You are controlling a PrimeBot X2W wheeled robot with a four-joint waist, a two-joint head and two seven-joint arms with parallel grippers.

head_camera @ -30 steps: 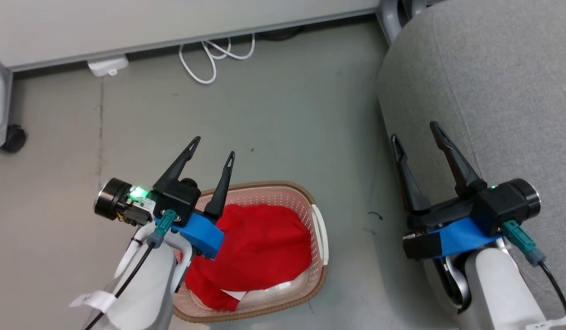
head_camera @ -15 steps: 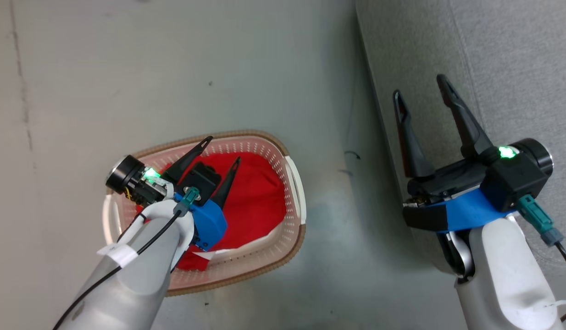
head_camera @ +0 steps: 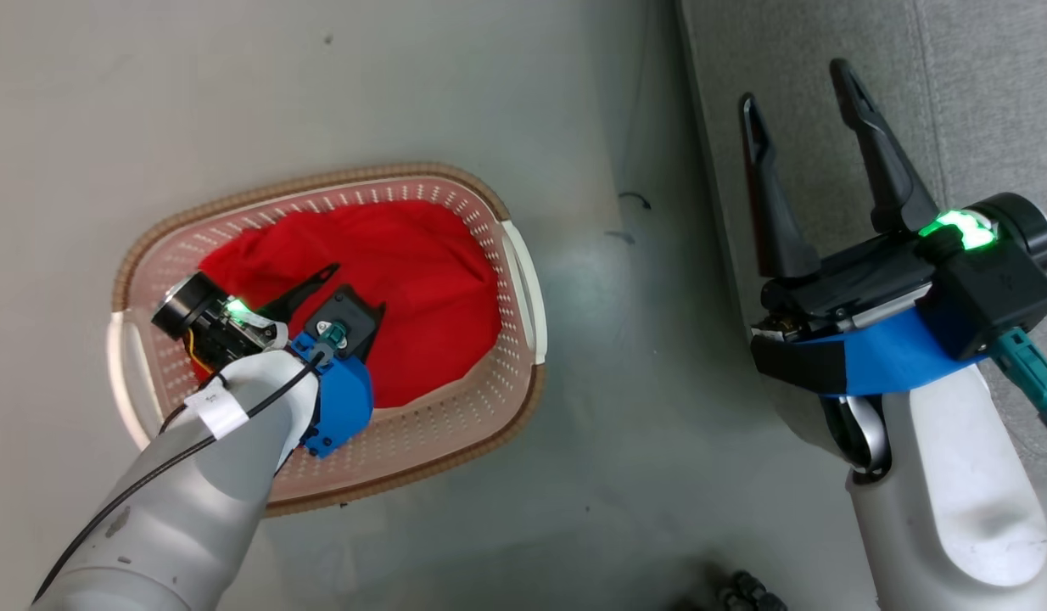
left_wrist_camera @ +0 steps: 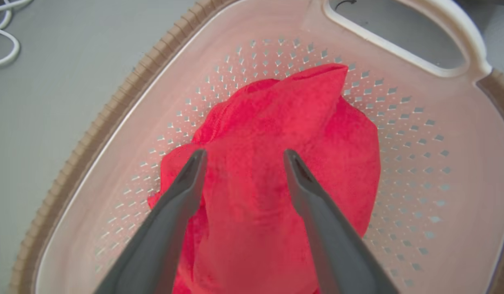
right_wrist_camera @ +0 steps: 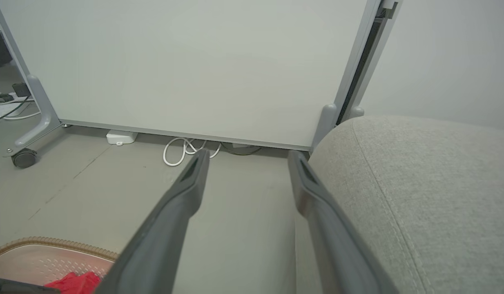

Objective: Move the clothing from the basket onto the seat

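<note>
Clothing [head_camera: 405, 271], a bright red heap, lies inside the perforated laundry basket [head_camera: 456, 428] on the grey floor [head_camera: 235, 76], near the grey sofa [head_camera: 982, 102]. I see my left gripper [left_wrist_camera: 244, 153] down inside the basket, its fingers [left_wrist_camera: 174, 204] spread wide over the red fabric and pinching nothing; whether the tips touch the cloth I cannot tell. My right gripper [head_camera: 795, 82] hangs over the sofa's edge, fingers spread and empty.
</note>
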